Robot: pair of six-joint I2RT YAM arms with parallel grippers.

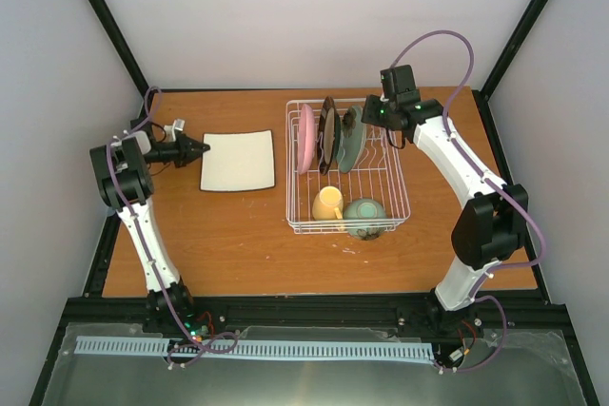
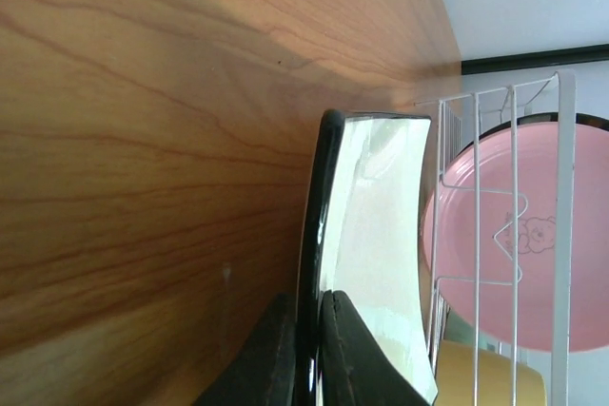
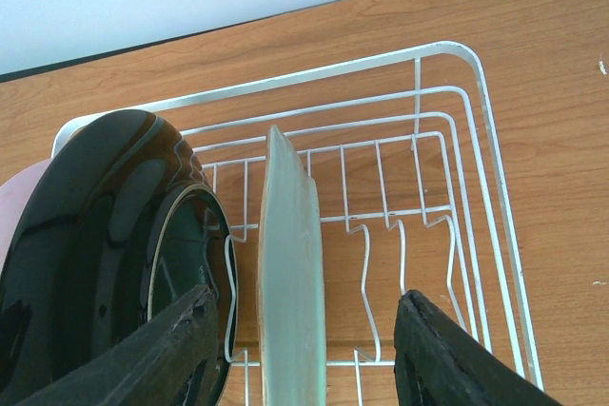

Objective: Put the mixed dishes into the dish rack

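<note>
The left jaws are shut on the left rim of the cream square plate (image 1: 238, 161), one dark finger (image 2: 354, 358) on top and the other beneath. The plate is on the wooden surface (image 1: 238, 244), left of centre and toward the far edge, just beside the white wire dish rack (image 1: 400, 199). The rack stands right of centre.

Three plates stand on edge between the tines in the rack's far half. From left to right they are a pink plate (image 1: 306, 138), a dark brown plate (image 1: 328, 132) and a teal plate (image 1: 351, 138). A yellow mug (image 1: 328, 203) and a pale green bowl (image 1: 365, 217) sit side by side at the rack's near end.

The right jaws stand about half open over the teal plate's top rim, a finger (image 3: 457, 358) on each side. They are clear of the plate and grip nothing.
</note>
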